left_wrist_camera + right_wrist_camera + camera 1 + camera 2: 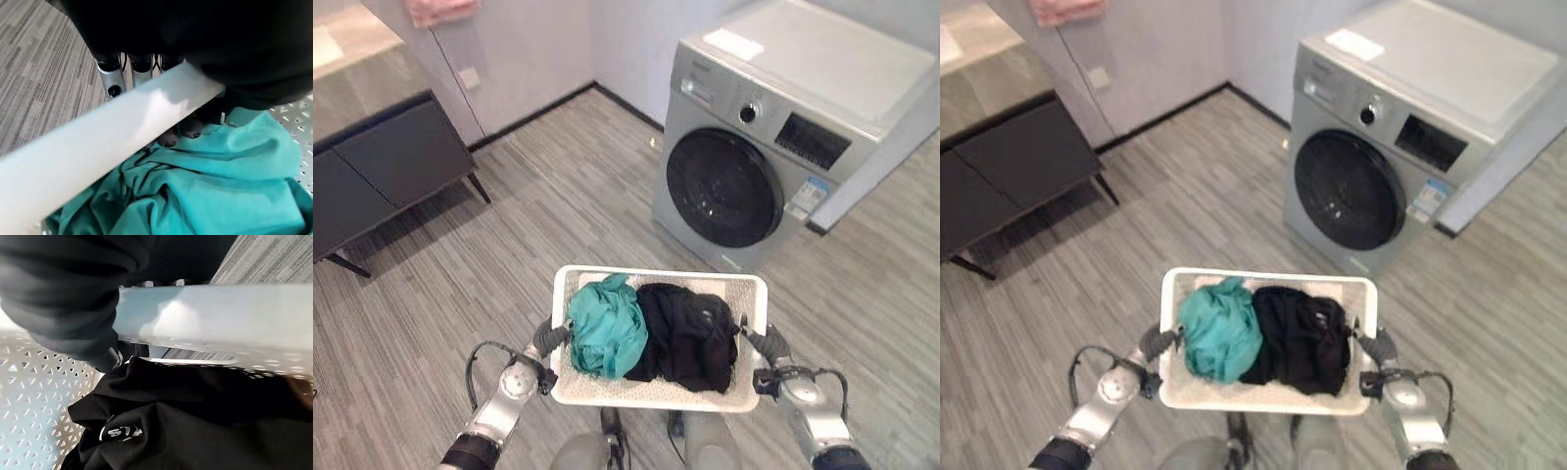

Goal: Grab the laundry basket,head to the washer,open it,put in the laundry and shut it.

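I carry a white perforated laundry basket (656, 273) low in front of me. A teal garment (607, 328) fills its left half and a black garment (690, 338) its right half. My left hand (548, 338) is curled round the basket's left rim (122, 132), its fingers (113, 73) wrapping under the rim beside the teal cloth (220, 186). On the opposite rim (220, 313) my right hand (767, 344) is clamped, just above the black cloth (195, 431). The silver front-loading washer (783, 108) stands ahead to the right, its round dark door (724, 188) closed.
A low dark cabinet (382, 166) on thin legs stands at the left against the wall. A pink cloth (440, 10) hangs on the wall at the top. A white sheet (734, 44) lies on the washer's top. Grey plank floor (568, 206) stretches between me and the washer.
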Available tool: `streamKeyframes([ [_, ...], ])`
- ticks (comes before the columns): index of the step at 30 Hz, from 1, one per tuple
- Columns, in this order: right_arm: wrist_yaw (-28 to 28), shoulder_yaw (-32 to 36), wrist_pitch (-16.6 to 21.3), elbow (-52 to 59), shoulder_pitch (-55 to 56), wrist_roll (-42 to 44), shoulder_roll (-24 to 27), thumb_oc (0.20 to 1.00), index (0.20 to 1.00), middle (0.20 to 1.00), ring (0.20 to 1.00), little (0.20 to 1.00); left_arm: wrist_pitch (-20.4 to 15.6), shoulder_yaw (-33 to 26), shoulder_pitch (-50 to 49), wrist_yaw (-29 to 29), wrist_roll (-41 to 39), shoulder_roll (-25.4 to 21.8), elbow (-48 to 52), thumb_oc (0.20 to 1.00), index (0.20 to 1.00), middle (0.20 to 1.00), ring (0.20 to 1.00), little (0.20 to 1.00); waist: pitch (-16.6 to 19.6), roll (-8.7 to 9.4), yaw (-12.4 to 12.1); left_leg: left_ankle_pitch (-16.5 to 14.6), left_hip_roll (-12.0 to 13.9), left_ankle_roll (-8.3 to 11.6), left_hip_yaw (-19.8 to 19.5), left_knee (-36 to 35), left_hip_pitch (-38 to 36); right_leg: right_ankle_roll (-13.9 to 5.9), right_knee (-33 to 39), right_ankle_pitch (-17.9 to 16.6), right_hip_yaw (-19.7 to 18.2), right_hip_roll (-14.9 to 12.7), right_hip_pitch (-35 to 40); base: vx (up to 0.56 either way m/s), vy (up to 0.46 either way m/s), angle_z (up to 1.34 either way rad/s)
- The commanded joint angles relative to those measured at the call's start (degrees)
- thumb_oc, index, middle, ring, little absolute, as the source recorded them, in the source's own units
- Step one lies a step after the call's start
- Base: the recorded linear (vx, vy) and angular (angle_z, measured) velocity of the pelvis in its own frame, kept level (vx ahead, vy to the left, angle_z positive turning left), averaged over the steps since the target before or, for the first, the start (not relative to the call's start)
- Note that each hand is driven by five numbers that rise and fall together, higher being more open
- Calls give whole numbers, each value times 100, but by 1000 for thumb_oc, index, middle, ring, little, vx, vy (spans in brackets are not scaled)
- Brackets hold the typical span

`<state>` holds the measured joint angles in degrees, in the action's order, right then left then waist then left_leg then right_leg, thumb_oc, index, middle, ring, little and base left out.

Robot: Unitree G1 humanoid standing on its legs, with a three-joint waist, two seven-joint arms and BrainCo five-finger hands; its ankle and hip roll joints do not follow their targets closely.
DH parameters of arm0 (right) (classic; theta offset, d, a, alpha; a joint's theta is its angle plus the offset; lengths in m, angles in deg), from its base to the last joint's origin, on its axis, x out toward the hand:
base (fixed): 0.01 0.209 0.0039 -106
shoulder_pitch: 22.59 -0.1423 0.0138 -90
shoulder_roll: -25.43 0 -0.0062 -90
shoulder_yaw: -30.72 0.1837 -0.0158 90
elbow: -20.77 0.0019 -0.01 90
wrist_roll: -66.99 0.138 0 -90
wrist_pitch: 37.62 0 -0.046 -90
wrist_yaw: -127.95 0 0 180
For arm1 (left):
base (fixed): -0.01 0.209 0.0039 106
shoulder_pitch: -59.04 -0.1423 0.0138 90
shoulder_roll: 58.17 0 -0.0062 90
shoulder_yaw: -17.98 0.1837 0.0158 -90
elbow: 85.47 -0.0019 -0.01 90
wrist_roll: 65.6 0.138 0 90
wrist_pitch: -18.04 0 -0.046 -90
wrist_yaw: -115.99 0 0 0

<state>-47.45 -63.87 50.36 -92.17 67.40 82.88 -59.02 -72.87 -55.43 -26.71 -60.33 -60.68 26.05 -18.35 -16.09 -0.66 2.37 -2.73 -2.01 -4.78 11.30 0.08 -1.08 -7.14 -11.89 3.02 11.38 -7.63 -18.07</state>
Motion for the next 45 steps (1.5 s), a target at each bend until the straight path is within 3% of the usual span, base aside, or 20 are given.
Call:
streamKeyframes([
  [1, 48, 691, 447, 125, -318, 144, 699, 200, 200, 200, 200, 200, -83, -840, 56, 433, -87, -593, -82, 200, 200, 200, 200, 200, 537, 93, 102, -1262, 78, 273, -615, 632, -991, -122, 726, -601, 16, 249, 199, 395, -92, 37],
  [3, 11, 753, 434, 184, -149, 149, 724, 200, 200, 200, 200, 200, -108, -754, 189, 446, -39, -568, -127, 200, 200, 200, 200, 200, 615, 109, 171, -1316, 100, 397, -727, 810, -1158, -57, 670, -651, -127, 323, 363, 428, -132, 62],
  [5, 12, 778, 452, 173, -64, 149, 757, 200, 200, 200, 200, 200, -123, -684, 282, 479, -9, -531, -207, 200, 200, 200, 200, 200, 669, 60, 204, -1145, 286, 633, -799, 1270, -1129, 69, 555, -611, -161, 469, 573, 377, -203, 80],
  [7, 79, 813, 468, 141, -17, 189, 772, 200, 200, 200, 200, 200, -116, -648, 343, 468, -15, -515, -273, 200, 200, 200, 200, 200, 760, 97, 284, -536, 651, 975, -699, 2006, -913, 248, 632, -529, -76, 562, 872, 361, -321, 86],
  [8, 147, 794, 515, 198, -4, 230, 789, 200, 200, 200, 200, 200, -114, -705, 293, 480, -63, -529, -238, 200, 200, 200, 200, 200, 754, 148, 296, 219, 1063, 1083, -573, 3060, -550, 515, 713, -340, -1, 690, 1207, 247, -284, 78],
  [9, 150, 785, 517, 198, -5, 230, 787, 200, 200, 200, 200, 200, -114, -711, 283, 479, -64, -533, -234, 200, 200, 200, 200, 200, 747, 140, 294, 207, 1086, 1100, -576, 3097, -543, 533, 718, -339, -3, 714, 1216, 240, -272, 42],
  [12, 233, 708, 509, 280, 7, 243, 745, 200, 200, 200, 200, 200, -115, -836, 281, 669, -101, -588, -232, 200, 200, 200, 200, 200, 662, 227, 166, 677, 1174, 1043, -766, 4167, -97, 787, 752, -171, -179, 885, 1515, 182, -162, -23],
  [14, 277, 738, 491, 452, 134, 223, 699, 200, 200, 200, 200, 200, -104, -1029, 278, 821, -139, -597, -156, 200, 200, 200, 200, 200, 655, 312, 131, 525, 1260, 884, -774, 4047, 210, 794, 754, -80, -308, 869, 1624, 199, -62, -45],
  [16, 301, 972, 510, 770, 411, 164, 688, 200, 200, 200, 200, 200, -130, -1262, 252, 907, -176, -649, 3, 200, 200, 200, 200, 200, 641, 376, 123, 368, 1528, 824, -629, 3458, 359, 748, 801, 21, -374, 799, 1756, 237, 63, -43],
  [17, 245, 1223, 567, 1133, 660, 96, 730, 200, 200, 200, 200, 200, -171, -1590, 118, 986, -187, -754, 246, 200, 200, 200, 200, 200, 621, 339, 132, 218, 1651, 862, -576, 2436, 412, 673, 816, 128, -456, 802, 1833, 222, 157, -23],
  [19, 97, 1589, 633, 1708, 1114, 83, 682, 200, 200, 200, 200, 200, -206, -2132, -145, 1136, -226, -862, 580, 200, 200, 200, 200, 200, 594, 338, 109, 296, 1589, 937, -623, 1356, 465, 621, 860, 216, -587, 770, 1923, 148, 154, -36],
  [21, 16, 1767, 641, 1959, 1377, 68, 637, 200, 200, 200, 200, 200, -225, -2388, -326, 1217, -227, -895, 738, 200, 200, 200, 200, 200, 575, 338, 83, 368, 1525, 977, -737, 1046, 523, 623, 862, 253, -661, 770, 1986, 94, 102, -39],
  [23, -334, 2356, 729, 2828, 2135, 93, 497, 200, 200, 200, 200, 200, -276, -3302, -1038, 1521, 62, -970, 1262, 200, 200, 200, 200, 200, 456, 277, 44, 630, 1319, 1093, -1358, 502, 722, 618, 783, 349, -1002, 844, 2057, 140, 198, -66],
  [26, -446, 2606, 731, 3082, 2418, 179, 433, 200, 200, 200, 200, 200, -291, -3687, -1371, 1577, 190, -933, 1550, 200, 200, 200, 200, 200, 465, 242, 99, 553, 1350, 1126, -1414, 410, 655, 610, 701, 406, -1118, 862, 2049, 91, 161, -78],
  [27, -664, 2911, 691, 3298, 2746, 136, 389, 200, 200, 200, 200, 200, -339, -4243, -1906, 1590, 386, -829, 1910, 200, 200, 200, 200, 200, 529, 178, 149, 418, 1361, 1145, -1372, 468, 541, 573, 669, 421, -1281, 837, 2025, 133, 217, -73],
  [29, -732, 3075, 654, 3409, 2891, 91, 402, 200, 200, 200, 200, 200, -352, -4538, -2137, 1633, 537, -835, 2099, 200, 200, 200, 200, 200, 542, 161, 172, 319, 1345, 1133, -1291, 572, 504, 559, 663, 434, -1389, 794, 2050, 92, 193, -67],
  [34, -1164, 3721, 469, 3883, 2888, 129, 574, 200, 200, 200, 200, 200, -601, -5705, -2946, 1205, 402, -829, 3317, 200, 200, 200, 200, 200, 745, 80, 222, -199, 1084, 864, -787, 629, 108, 292, 612, 308, -2050, 506, 1934, 79, 293, -83],
  [39, -1188, 3650, 399, 3860, 2567, 189, 905, 200, 200, 200, 200, 200, -698, -5677, -2689, 856, 356, -1309, 3873, 200, 200, 200, 200, 200, 853, 120, 175, -269, 955, 737, -538, 477, -49, 128, 613, 221, -2215, 385, 1823, 2, 154, -37],
  [40, -1144, 3545, 427, 3914, 2249, 296, 1223, 200, 200, 200, 200, 200, -767, -5380, -2269, 742, 295, -1701, 4054, 200, 200, 200, 200, 200, 905, 146, 179, -293, 922, 713, -493, 451, -100, 77, 616, 218, -2171, 328, 1839, -3, 50, -8],
  [45, -1108, 3609, 506, 4047, 1851, 580, 1666, 200, 200, 200, 200, 200, -805, -4737, -1318, 656, 106, -2208, 4175, 200, 200, 200, 200, 200, 956, 183, 170, -274, 857, 696, -543, 401, -113, 10, 662, 193, -2003, 224, 1889, 3, 27, 5],
])
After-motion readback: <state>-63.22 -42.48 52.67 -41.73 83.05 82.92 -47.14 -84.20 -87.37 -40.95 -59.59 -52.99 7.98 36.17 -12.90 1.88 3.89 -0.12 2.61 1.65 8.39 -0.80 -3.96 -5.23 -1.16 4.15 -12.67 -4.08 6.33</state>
